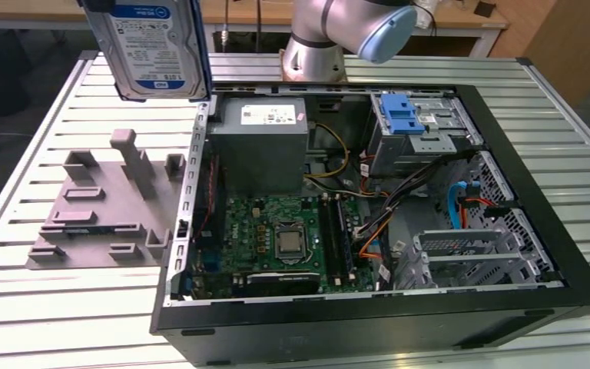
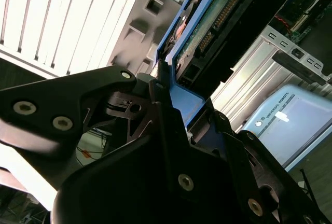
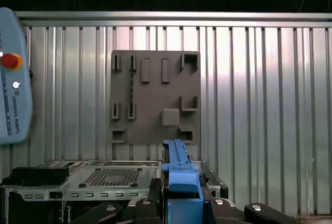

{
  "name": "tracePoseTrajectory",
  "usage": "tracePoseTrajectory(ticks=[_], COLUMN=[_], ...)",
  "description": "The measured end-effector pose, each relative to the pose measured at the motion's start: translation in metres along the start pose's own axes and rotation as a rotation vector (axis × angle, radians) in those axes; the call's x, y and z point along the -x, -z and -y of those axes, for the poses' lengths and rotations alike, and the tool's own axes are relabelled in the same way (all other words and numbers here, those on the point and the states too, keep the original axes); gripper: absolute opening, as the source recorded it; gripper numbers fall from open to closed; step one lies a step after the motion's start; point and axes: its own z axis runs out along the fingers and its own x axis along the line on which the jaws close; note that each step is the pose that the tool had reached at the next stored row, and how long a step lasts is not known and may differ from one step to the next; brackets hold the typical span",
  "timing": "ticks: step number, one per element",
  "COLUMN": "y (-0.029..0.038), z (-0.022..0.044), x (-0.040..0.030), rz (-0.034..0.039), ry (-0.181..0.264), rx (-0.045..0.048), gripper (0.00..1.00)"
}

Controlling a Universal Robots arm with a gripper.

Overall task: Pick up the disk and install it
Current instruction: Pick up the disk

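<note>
Ribbed metal table (image 1: 59, 315) carries an open computer case (image 1: 377, 319) and, on the exterior view's left, a grey fixture plate (image 1: 95, 211). The disk (image 1: 154, 46) is held upright in the air above the table, near the case wall that faces the plate, touching neither. In the second wrist view the gripper (image 2: 171, 93) is clenched on the blue frame at the disk's edge, with its black fingers (image 2: 158, 107) pressed against either side.

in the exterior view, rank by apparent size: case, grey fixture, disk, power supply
1. case
2. grey fixture
3. power supply and disk look alike; the raised disk seems nearer the camera and is cropped, so unranked
</note>
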Motion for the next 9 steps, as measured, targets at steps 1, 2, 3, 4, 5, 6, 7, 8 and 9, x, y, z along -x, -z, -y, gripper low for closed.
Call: tracePoseTrajectory(ticks=[1,2,3,4,5,6,7,8,9], y=[0.0,0.0,0.0,0.0,0.0,0.0001,0.0001,0.0001,0.0001], z=[0.0006,0.0013,0.0019,0.0026,0.0032,0.0039,0.0045,0.0051,0.0058], x=[0.0,0.0,0.0,0.0001,0.0001,0.0001,0.0001,0.0001,0.0001], rz=[0.0,0.0001,0.0001,0.0,0.0001,0.0,0.0,0.0,0.0], ry=[0.0,0.0,0.0,0.0,0.0,0.0,0.0,0.0,0.0], rx=[-0.0001,-0.0001,-0.0001,0.0,-0.0001,0.0,-0.0001,0.0,0.0], gripper=[0.36,0.36,0.36,0.36,0.36,0.36,0.36,0.36,0.36])
